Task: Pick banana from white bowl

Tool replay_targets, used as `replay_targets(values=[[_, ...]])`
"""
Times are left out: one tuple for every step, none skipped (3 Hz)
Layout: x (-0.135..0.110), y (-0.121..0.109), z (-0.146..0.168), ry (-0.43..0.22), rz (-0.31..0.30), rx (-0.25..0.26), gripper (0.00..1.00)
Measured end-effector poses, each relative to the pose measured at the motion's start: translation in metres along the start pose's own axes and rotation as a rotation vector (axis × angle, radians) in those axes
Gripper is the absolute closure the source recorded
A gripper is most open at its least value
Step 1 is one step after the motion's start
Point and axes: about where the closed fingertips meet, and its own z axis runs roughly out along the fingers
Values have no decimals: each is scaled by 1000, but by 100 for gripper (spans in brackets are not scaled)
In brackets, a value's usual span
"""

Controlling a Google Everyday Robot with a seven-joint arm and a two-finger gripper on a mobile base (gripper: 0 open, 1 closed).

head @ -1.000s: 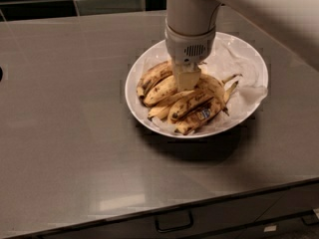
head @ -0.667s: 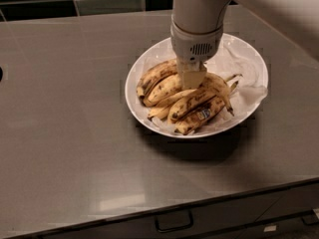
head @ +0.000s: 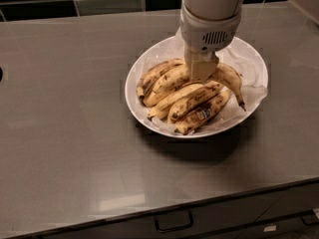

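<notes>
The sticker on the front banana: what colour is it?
Blue. The sticker shows best in the camera view; the gripper is at the bananas behind it.

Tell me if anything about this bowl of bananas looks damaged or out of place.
Nothing spilled or broken. The bananas are heavily brown-speckled, overripe, and the crumpled paper lining seems to poke past the white bowl at its right rim. The gripper is lifting the arched banana from the pile.
</notes>
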Motion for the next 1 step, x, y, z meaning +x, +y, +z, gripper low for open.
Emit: replay_targets(values=[[-9, 3, -27, -26, -40, 44, 100]])
